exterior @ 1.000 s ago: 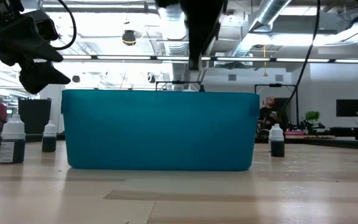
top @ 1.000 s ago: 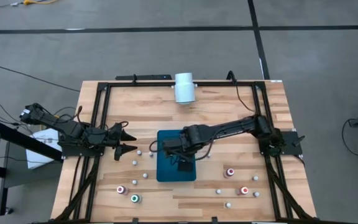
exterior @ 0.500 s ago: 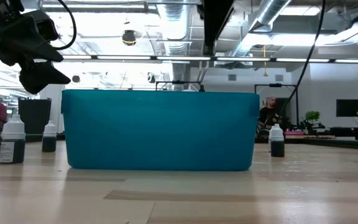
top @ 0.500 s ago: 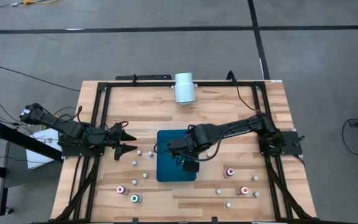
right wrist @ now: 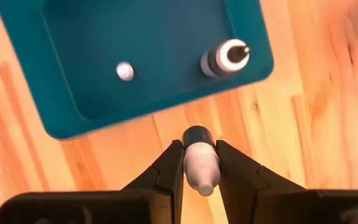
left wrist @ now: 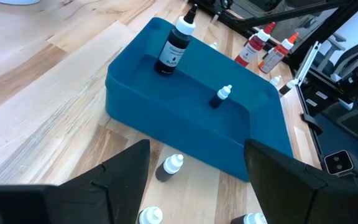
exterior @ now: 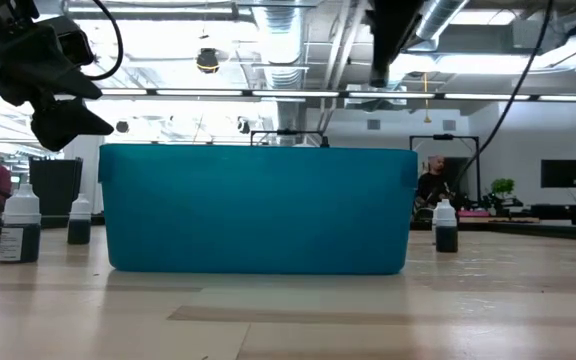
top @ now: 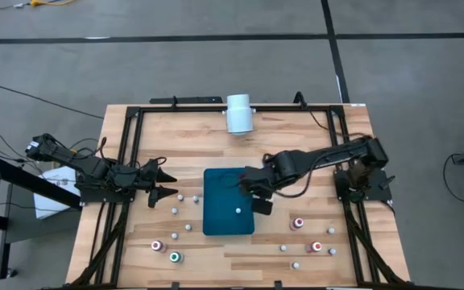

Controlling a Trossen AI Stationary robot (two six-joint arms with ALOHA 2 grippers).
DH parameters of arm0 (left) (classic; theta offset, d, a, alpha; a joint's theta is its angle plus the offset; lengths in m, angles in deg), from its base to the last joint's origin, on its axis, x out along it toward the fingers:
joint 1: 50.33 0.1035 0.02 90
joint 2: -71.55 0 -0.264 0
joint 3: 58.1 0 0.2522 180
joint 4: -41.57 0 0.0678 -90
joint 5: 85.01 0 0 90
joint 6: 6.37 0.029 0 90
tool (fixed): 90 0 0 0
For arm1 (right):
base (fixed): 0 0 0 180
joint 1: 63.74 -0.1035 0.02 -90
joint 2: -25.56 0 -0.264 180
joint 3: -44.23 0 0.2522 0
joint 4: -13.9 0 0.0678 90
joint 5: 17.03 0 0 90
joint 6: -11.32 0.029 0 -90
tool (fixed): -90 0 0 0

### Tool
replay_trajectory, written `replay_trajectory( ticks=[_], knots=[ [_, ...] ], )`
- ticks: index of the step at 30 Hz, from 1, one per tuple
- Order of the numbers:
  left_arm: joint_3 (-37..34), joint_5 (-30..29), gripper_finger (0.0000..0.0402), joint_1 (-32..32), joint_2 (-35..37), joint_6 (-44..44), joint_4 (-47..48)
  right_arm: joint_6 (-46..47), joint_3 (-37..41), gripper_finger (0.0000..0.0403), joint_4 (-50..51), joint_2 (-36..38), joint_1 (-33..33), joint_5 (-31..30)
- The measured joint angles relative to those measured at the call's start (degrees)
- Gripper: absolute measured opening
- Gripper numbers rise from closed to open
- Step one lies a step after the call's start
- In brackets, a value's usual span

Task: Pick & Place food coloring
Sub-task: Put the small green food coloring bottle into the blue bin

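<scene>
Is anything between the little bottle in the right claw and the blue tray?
Nothing visible. The right gripper holds the bottle beside the tray; two bottles inside leave room.

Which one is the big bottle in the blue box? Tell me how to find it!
Find the teal tray in the middle of the wooden table. Two bottles stand inside it. Yours is the tall bottle with a white cap and a whitish label, much bigger than the tiny bottle beside it.
</scene>
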Motion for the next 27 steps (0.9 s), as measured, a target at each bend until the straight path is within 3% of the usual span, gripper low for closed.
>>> replay_trajectory(
  ticks=[9, 16, 27],
  knots=[
    [0.0, -0.14, 0.0252, 0.0, 0.0, -1.27, -0.51, 1.35, 6.56, 0.0071, -8.06, 2.6, -1.02, 0.59],
    [0.0, -0.17, 0.0252, 0.01, 0.02, -1.26, -0.49, -0.41, 6.45, 0.0071, -15.0, -1.61, -0.21, 2.01],
    [0.0, -0.17, 0.0252, 0.02, 0.0, -1.22, -0.16, -1.48, 6.56, 0.0071, -17.81, -9.01, 0.72, 6.84]
  ],
)
